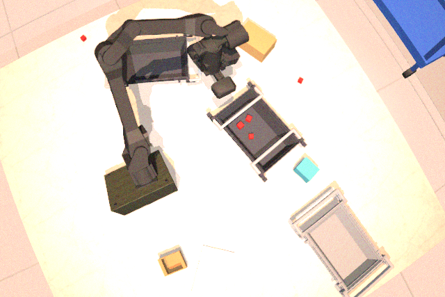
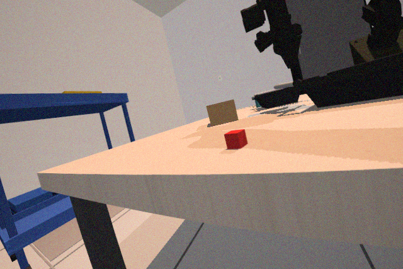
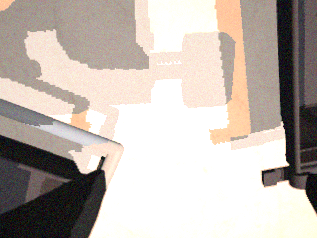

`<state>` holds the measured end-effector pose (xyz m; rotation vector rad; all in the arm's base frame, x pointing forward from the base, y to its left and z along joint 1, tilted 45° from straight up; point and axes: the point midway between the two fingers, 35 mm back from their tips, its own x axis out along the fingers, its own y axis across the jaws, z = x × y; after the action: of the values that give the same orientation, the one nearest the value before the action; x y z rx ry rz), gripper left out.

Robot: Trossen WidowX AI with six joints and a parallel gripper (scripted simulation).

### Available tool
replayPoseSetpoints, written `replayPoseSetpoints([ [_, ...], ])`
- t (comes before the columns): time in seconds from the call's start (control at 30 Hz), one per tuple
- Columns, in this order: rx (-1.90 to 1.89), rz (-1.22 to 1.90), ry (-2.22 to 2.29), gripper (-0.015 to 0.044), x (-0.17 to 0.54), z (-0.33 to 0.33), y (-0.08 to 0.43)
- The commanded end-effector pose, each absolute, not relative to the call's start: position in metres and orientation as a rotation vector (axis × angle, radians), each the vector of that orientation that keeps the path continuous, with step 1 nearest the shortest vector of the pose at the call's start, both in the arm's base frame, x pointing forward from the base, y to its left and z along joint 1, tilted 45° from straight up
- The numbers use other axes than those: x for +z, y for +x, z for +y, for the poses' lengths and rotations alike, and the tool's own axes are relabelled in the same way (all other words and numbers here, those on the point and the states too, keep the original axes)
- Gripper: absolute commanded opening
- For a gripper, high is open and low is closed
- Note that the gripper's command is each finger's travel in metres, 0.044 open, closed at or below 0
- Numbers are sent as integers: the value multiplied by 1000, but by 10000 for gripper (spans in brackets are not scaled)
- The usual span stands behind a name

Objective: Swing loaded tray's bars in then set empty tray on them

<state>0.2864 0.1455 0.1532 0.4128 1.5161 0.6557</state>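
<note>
The loaded dark tray [image 1: 277,116] [image 2: 279,97] [image 3: 289,99] holds three red blocks [image 1: 240,125] and stands level on the table. Both its wire bars lie across its top, the upper-left bar [image 1: 242,110] and the lower-right bar [image 1: 273,147]. The empty dark tray [image 1: 158,80] [image 2: 351,88] [image 3: 35,156] stands at upper left in the top view, partly under the arm. Its right bar [image 1: 195,79] [image 3: 74,131] is swung out. My gripper [image 2: 296,82] [image 3: 201,179] is open and empty, between the facing ends of the two trays. Its fingertips are hidden in the top view.
A pale grey tray [image 1: 336,243] stands at lower right. A teal block [image 1: 306,170] lies beyond the loaded tray. An orange block [image 1: 259,40] [image 2: 222,113] stands near my wrist. A small orange box [image 1: 172,261] stands at the bottom. Loose red cubes [image 1: 300,80] [image 2: 235,139] lie around.
</note>
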Motion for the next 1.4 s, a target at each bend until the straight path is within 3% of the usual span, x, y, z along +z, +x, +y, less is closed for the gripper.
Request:
replayPoseSetpoints([
  [0.0,542,1542,528,440,179,183,235],
  [0.4,416,1632,845,440,215,222,125],
  [1.37,415,1637,846,440,156,283,121],
])
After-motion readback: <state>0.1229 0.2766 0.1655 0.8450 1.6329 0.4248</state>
